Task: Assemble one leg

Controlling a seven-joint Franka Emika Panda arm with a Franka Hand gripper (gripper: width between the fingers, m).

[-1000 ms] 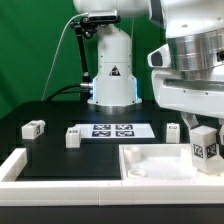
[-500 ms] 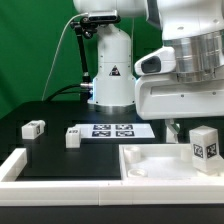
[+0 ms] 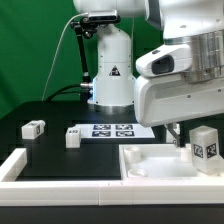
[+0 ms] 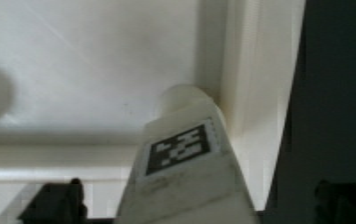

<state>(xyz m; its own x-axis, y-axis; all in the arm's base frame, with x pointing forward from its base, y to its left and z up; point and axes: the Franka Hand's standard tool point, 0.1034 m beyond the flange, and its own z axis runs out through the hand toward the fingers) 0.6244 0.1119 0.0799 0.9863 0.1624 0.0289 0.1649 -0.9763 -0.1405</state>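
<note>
A small white leg (image 3: 205, 143) with a black-and-white tag stands upright at a corner of the large white panel (image 3: 150, 162) on the exterior view's right. In the wrist view the leg (image 4: 193, 160) stands between my two dark fingertips (image 4: 59, 200), with a gap on each side. My gripper (image 4: 201, 205) is open and holds nothing. In the exterior view the gripper (image 3: 188, 134) is low beside the leg, mostly hidden under the big white hand. The panel's rim (image 4: 246, 60) runs along next to the leg.
Two more legs (image 3: 33, 128) (image 3: 72, 136) lie on the black table at the exterior view's left. The marker board (image 3: 113, 129) lies in front of the robot base. A white raised border (image 3: 15, 165) runs along the front left.
The arm's hand has shifted toward the exterior view's left and tilted. The leg on the panel has stayed in place.
</note>
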